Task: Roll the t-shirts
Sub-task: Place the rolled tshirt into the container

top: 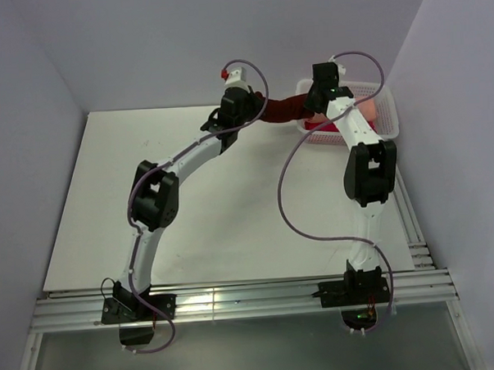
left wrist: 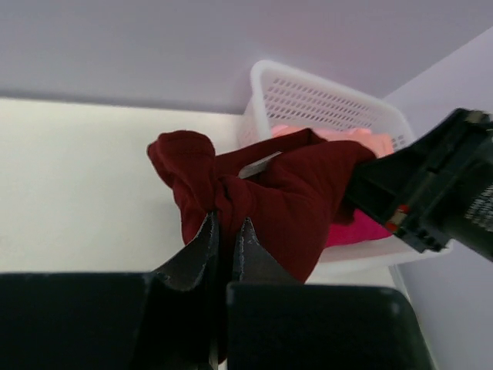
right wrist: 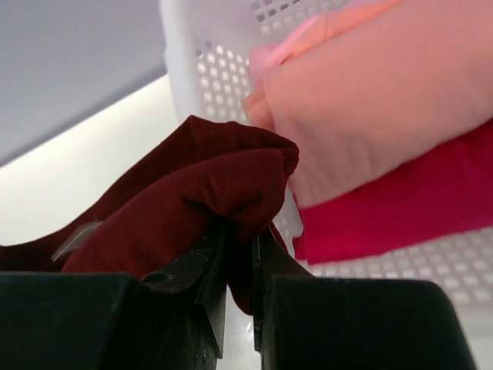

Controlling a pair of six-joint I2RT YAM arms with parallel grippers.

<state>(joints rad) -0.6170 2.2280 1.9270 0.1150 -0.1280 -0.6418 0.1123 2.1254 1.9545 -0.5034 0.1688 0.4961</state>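
Maroon t-shirt (left wrist: 293,193) hangs bunched between both hands, beside the rim of the white basket (left wrist: 308,96). Left hand (left wrist: 226,231) is clamped on one end; right hand (right wrist: 237,239) pinches the other. Peach shirt (right wrist: 385,92) and pink shirt (right wrist: 400,208) lie inside the basket.

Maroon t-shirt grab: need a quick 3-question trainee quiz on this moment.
1. True or false: the left gripper and the right gripper are both shut on the maroon t-shirt.
2. What does the white basket hold? A: nothing. B: a peach t-shirt and a pink t-shirt. C: only folded towels.
3. Fill in: seen from the robot, the basket stands at the table's far ____ corner.
Key: 1 true; 2 B; 3 right.
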